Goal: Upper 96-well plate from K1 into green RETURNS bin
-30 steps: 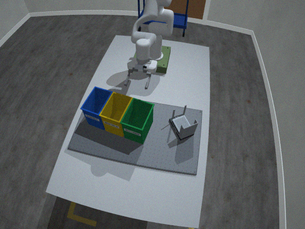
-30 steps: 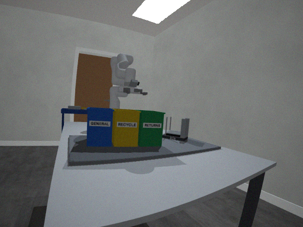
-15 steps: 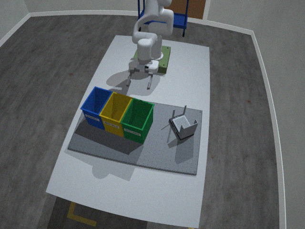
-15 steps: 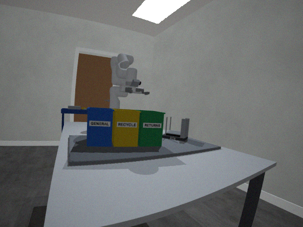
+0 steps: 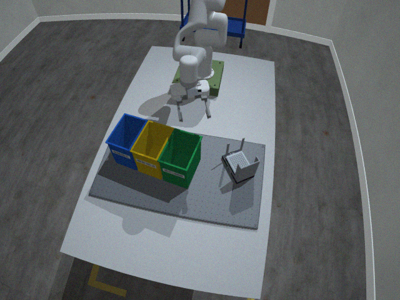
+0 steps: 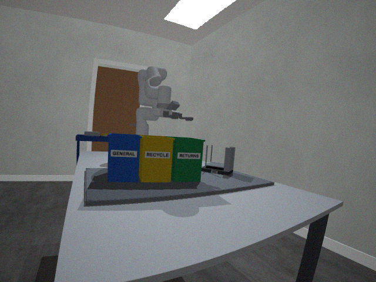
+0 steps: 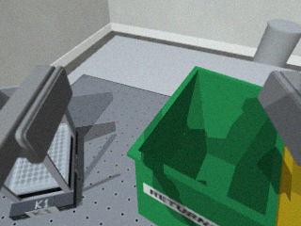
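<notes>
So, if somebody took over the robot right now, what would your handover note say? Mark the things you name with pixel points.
Claw (image 5: 194,118) (image 6: 188,118) (image 7: 162,127): open, holding nothing, up in the air.
Plates: the top one (image 5: 237,159) (image 7: 38,176) sits in rack K1 (image 5: 247,172) (image 6: 230,159) (image 7: 28,209); the lower one can't be made out.
Bins: green (image 5: 194,164) (image 6: 186,170) (image 7: 146,207), yellow (image 5: 150,170) (image 6: 155,170) (image 7: 289,207) and blue (image 5: 124,162) (image 6: 123,170), all upright.
Done: no plate delivered.
Left: lift the top plate, put it in green RETURNS, leave the lower one, tip no bins.

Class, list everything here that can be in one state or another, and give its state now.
Gripper: open, nothing between its fingers.
Green bin: upright, no lid.
Yellow bin: upright, no lid.
Blue bin: upright, no lid.
Rack K1: upright, holding a plate.
Door: shut.
</notes>
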`<state>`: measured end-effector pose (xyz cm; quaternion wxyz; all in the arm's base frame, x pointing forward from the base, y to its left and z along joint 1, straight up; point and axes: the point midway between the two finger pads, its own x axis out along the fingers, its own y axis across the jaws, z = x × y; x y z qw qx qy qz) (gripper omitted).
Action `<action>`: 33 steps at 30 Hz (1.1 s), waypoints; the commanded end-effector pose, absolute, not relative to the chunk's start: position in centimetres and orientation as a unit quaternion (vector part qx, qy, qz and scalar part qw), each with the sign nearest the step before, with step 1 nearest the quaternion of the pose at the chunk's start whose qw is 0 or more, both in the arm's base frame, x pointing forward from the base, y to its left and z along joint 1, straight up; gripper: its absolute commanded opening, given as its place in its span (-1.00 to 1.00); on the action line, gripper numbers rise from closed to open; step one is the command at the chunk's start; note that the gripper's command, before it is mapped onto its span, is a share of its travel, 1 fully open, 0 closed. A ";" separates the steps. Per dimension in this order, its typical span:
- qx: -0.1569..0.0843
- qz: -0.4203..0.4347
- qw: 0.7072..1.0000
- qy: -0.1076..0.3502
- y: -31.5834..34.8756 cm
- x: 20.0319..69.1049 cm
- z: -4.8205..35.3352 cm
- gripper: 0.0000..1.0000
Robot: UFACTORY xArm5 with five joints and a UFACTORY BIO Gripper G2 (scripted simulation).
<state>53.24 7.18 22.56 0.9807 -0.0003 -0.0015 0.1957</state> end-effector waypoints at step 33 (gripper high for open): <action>-0.001 0.308 0.951 -0.003 23.8 55.4 19.3 -0.25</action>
